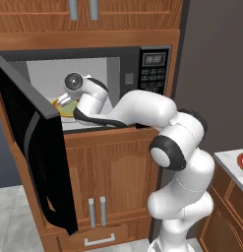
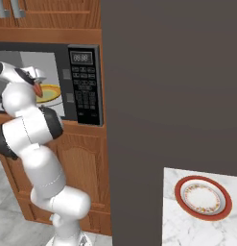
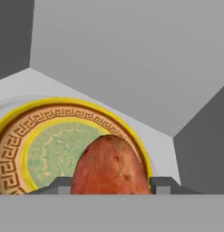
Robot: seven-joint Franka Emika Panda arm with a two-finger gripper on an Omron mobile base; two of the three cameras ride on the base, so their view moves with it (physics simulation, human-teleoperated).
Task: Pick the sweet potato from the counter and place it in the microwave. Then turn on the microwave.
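One sweet potato pinched in the gripper, inside the microwave
Held over the yellow plate; likely for lowering onto it; door swung open.

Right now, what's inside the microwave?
Inside the microwave sits a yellow plate. The gripper holds the sweet potato above it. The potato hides part of the plate, and the arm covers some of the floor.
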